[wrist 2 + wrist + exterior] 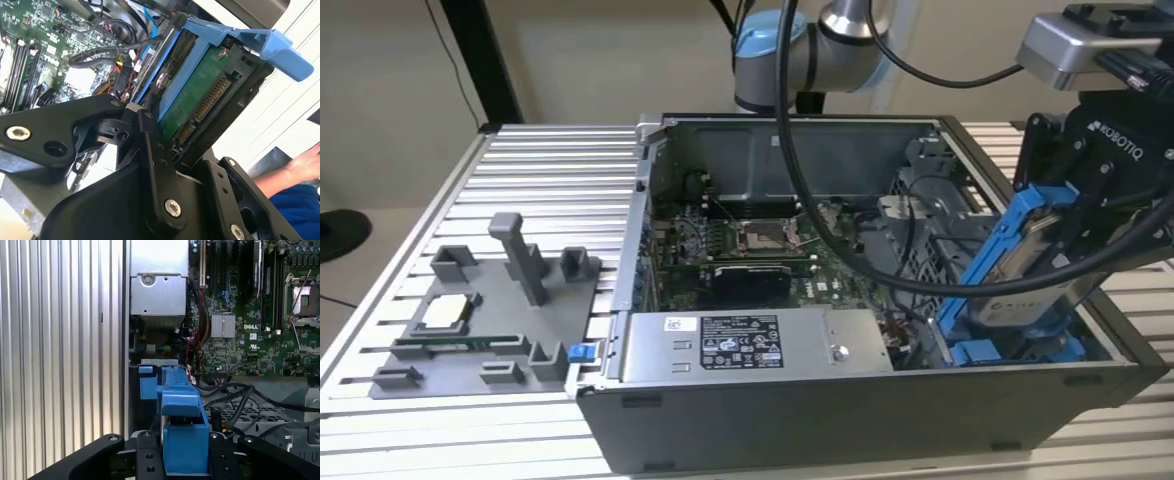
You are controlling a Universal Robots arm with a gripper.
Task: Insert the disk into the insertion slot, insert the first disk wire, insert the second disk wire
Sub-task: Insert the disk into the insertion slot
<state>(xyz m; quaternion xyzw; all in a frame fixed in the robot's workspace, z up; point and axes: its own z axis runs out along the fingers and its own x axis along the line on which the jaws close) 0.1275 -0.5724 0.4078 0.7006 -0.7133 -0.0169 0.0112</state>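
Jaws clamped on the disk (1014, 290), we hold it upright, lower end at the insertion slot (1047, 350), lined up to slide in.

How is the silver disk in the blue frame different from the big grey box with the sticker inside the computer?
The flat silver-grey disk in its blue plastic frame hangs upright in the black gripper; the grey metal power supply box sits level inside the computer case. The disk wears a blue frame; the box is bare metal. The disk looks thinner than the box. Both are grey with labels.
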